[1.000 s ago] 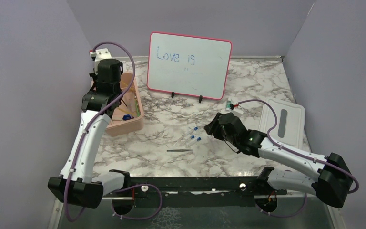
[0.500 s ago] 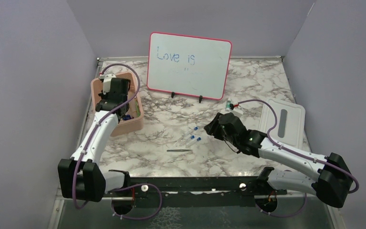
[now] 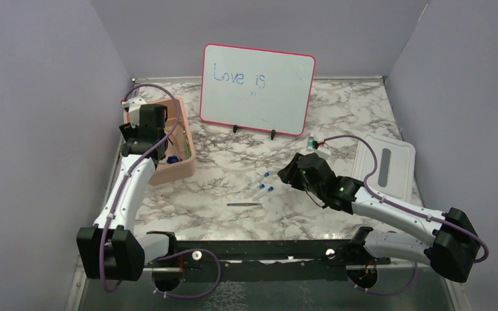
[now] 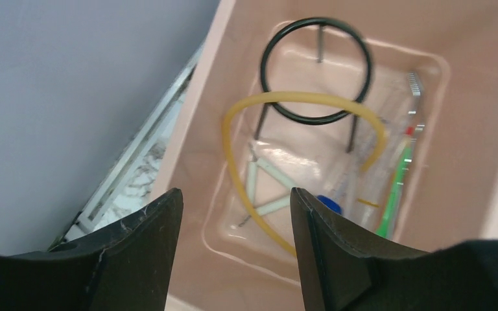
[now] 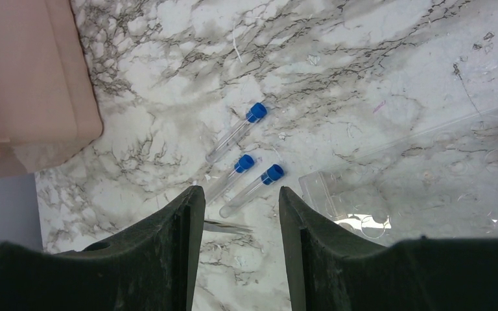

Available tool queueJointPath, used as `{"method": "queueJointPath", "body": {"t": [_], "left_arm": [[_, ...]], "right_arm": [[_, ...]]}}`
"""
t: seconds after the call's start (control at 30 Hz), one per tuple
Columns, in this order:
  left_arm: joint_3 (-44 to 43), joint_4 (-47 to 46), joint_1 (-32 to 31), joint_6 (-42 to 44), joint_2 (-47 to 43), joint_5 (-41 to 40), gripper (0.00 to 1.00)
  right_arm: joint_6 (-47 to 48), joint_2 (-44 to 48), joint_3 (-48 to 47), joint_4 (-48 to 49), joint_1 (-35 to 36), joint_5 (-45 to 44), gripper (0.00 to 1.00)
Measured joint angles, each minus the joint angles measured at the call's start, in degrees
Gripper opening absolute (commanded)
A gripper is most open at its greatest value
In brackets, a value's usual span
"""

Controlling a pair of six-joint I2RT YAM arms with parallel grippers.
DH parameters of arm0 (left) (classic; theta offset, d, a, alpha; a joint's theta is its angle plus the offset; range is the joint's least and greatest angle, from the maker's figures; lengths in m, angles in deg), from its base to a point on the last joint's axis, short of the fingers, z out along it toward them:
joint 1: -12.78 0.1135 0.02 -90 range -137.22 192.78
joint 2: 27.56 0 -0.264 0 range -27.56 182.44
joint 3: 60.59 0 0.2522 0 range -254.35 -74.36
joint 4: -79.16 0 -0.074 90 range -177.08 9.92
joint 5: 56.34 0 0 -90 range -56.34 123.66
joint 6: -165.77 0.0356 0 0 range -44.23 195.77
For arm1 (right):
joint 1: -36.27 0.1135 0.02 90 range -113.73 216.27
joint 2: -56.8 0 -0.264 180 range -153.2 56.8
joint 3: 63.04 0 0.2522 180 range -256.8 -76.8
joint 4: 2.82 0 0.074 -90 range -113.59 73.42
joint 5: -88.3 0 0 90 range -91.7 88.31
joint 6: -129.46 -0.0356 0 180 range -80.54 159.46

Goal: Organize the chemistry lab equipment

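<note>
Closest to the near edge of the tabletop, about the middle, there's a thin dark rod [image 3: 244, 205] lying flat by itself. Just past it are three clear blue-capped tubes [image 5: 237, 139] side by side on the marble, caps pointing toward the far right corner, none of them touching.

The right hand [image 5: 240, 194] is just to the right of those tubes, fingers apart and nothing clamped. From its wrist camera the tubes show up in the gap between the fingers. I can't tell how high above them it is.

Over by the right edge a white lid [image 3: 384, 165] lies flat.

Along the left edge is the pink bin [image 3: 180, 170], and the left hand [image 4: 233, 201] is pointing down into it, fingers spread wide and holding nothing. Inside the bin the black wire ring tripod [image 4: 264, 68] stands on its legs at the far end. The tan rubber tube [image 4: 298, 98] arches across it, and there's a blue cap [image 4: 329, 204] and something green [image 4: 395, 188] lower down.

The pink-framed whiteboard [image 3: 257, 89] is propped up at the far edge.
</note>
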Motion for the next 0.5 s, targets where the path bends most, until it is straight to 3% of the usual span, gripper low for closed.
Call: {"method": "queueJointPath", "body": {"t": [0.23, 0.4, 0.5], "left_arm": [[-6.47, -0.76, 0.00, 4.07, -3.43, 16.28, 0.57], [-7.76, -1.79, -0.68, 6.91, -3.43, 38.32, 0.55], [-6.54, -3.30, -4.76, 8.41, -3.52, 50.05, 0.57]], "right_arm": [[0.02, -0.24, 0.00, 0.02, 0.00, 0.00, 0.50], [0.04, -0.28, 0.00, -0.04, -0.02, 0.00, 0.50], [0.07, -0.28, 0.00, -0.04, 0.00, -0.04, 0.50]]}}
